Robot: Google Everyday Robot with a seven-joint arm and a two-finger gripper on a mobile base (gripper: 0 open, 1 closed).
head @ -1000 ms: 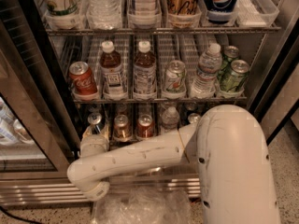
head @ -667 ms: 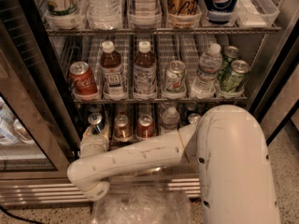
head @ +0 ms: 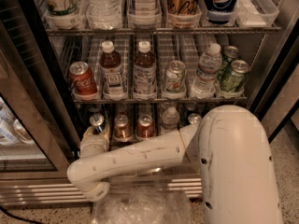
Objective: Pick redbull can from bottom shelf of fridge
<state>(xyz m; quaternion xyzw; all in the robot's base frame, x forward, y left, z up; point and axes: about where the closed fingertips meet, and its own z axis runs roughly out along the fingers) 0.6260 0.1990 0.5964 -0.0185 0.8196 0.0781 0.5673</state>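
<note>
In the camera view, the fridge (head: 275, 78) stands open, its glass door (head: 28, 125) swung to the left. The redbull can (head: 96, 121) sits at the far left of the bottom shelf (head: 133, 139), near the front. It stands upright, its long axis vertical, and its shiny silver top faces up toward the camera. Which way the pull tab points is too small to tell. Only the top and a sliver of the upper body show, because the lower body is hidden behind the gripper (head: 97, 130).

The gripper is at the can, reaching up from the wrist just below it. Whether it is spread or pinching the can cannot be told.

The white arm (head: 140, 157) runs from the bulky shoulder housing at lower right leftward to a bend, then turns up into the shelf. It covers the right part of that shelf and some of its front edge.

Right of the can stand two copper-red cans (head: 122, 127). Beyond them are a small bottle (head: 170, 118) and another can top (head: 194, 118), both dim and half hidden by the arm.

On the rack above are a red cola can (head: 83, 80), two dark bottles (head: 112, 71) and green cans (head: 233, 76). The top rack's drinks are cut off by the picture's edge. Crumpled clear plastic (head: 140, 209) lies below the arm.
</note>
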